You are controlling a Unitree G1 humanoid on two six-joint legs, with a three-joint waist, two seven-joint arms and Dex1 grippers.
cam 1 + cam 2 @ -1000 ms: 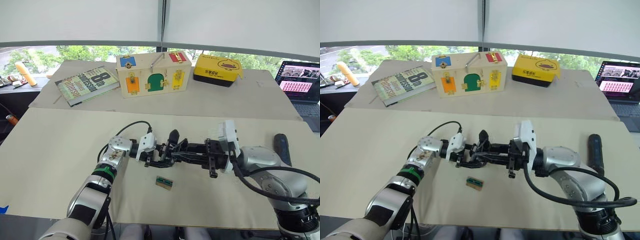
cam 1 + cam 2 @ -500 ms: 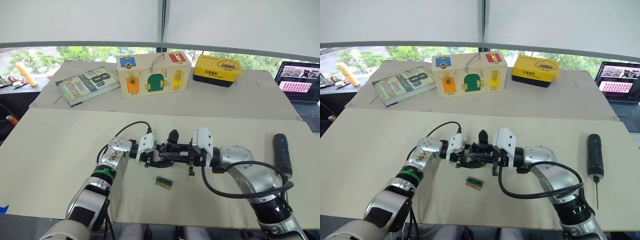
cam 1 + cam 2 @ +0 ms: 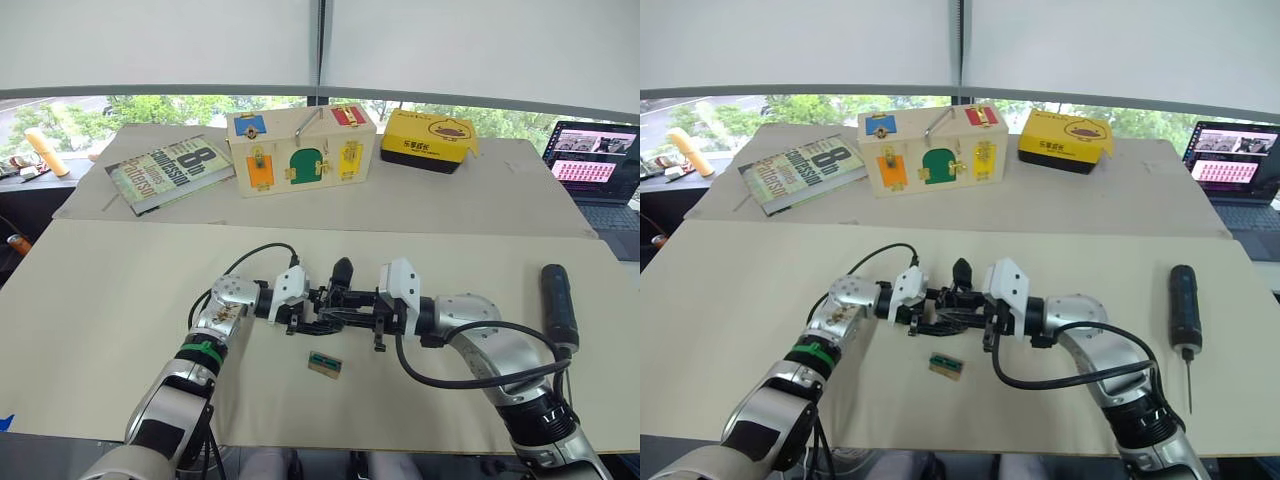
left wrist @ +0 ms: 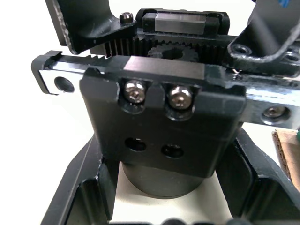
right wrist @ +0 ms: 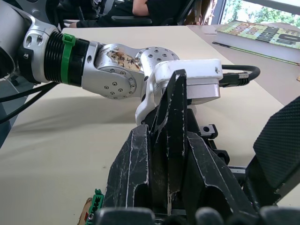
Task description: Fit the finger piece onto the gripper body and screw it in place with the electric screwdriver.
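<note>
The left gripper (image 3: 305, 311) clamps the small black metal gripper body (image 4: 164, 117) mid-table, its toothed rack and two steel screw heads facing up, while the right gripper (image 3: 362, 308) pinches the black tapered plastic finger piece (image 5: 171, 136) against it. That scuffed, smooth wedge could twist or slip, missing the screw holes. The thick black cylindrical electric screwdriver (image 3: 1183, 307) lies well apart, to the right.

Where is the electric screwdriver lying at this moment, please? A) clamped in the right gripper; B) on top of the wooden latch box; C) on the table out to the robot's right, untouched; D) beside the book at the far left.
C: the electric screwdriver lies flat on the table, apart from the right gripper, which meets the left gripper at the gripper body.
</note>
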